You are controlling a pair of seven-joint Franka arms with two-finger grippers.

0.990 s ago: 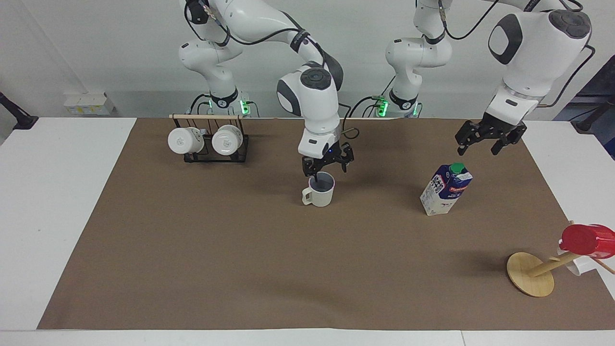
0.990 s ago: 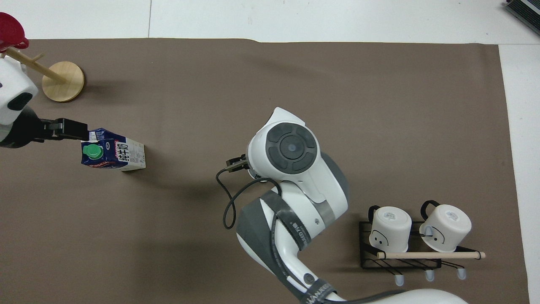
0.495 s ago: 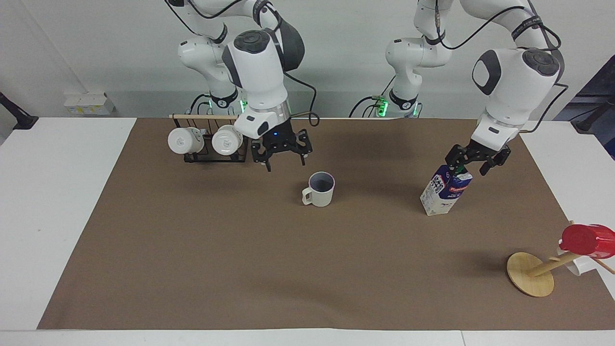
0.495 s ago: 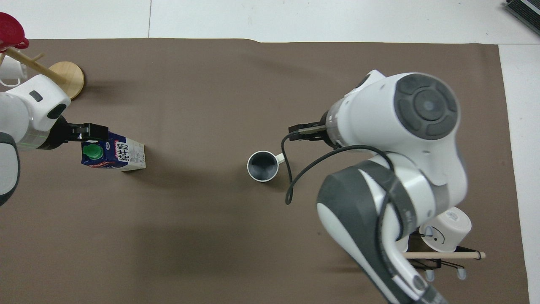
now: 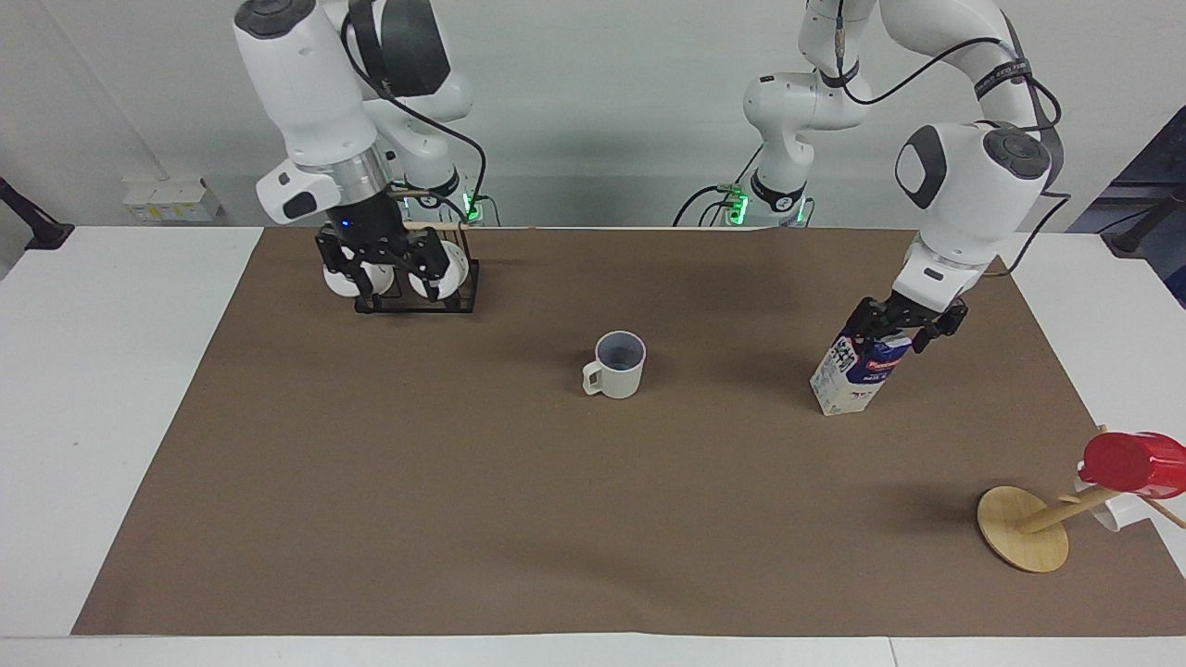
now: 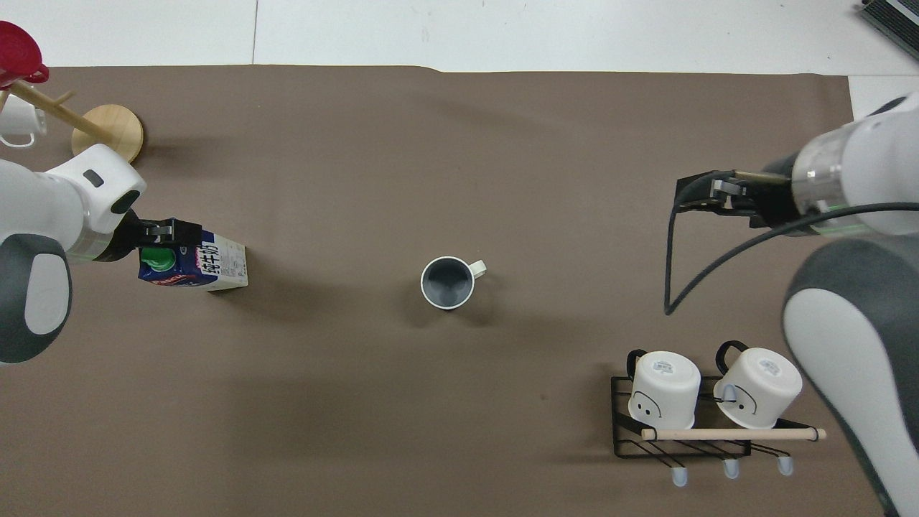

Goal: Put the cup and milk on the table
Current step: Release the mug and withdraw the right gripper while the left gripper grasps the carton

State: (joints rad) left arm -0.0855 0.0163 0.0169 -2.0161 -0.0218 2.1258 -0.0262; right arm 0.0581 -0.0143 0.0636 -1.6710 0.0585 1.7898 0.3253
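Observation:
The cream-white cup point(image 5: 619, 364) stands upright and alone in the middle of the brown sheet of the table point(image 5: 463, 482); it also shows in the overhead view point(image 6: 446, 283). The blue and white milk carton point(image 5: 862, 371) stands upright toward the left arm's end, its green cap point(image 6: 156, 258) showing from above. My left gripper point(image 5: 897, 321) is down at the carton's top with its fingers spread on either side of it. My right gripper point(image 5: 384, 273) is open and empty, raised over the sheet by the mug rack.
A black wire rack point(image 5: 417, 298) with two white mugs stands at the right arm's end, near the robots. An upright wooden stand point(image 5: 1024, 528) carries a red cup point(image 5: 1130, 463) and a white mug point(image 6: 18, 126) at the left arm's end, far from the robots.
My right gripper let go of the cup, rose and swung away toward the mug rack. My left gripper came down from above onto the milk carton's top.

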